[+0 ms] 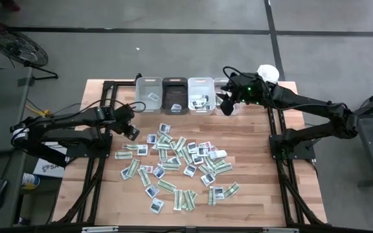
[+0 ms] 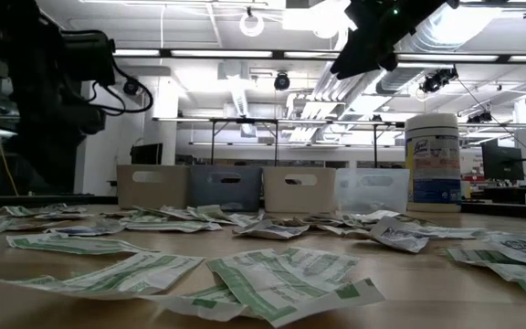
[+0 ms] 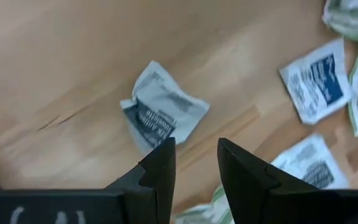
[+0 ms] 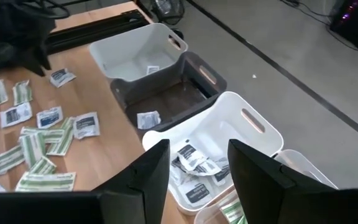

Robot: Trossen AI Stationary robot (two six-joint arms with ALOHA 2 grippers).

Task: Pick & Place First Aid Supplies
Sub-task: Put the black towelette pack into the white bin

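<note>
The worktop (image 1: 251,207) is carrying the first aid supplies (image 1: 180,165), scattered across its middle; a few are lying in the bins (image 1: 186,96) at the far edge. These flat paper packets are probably light, limp and slippery, best pinched at a raised edge. The left end effector (image 3: 194,158) is hanging over a crumpled white packet (image 3: 160,112), fingers narrowly apart, empty. The right end effector (image 4: 197,165) is hovering above the bins, fingers apart, holding nothing.
</note>
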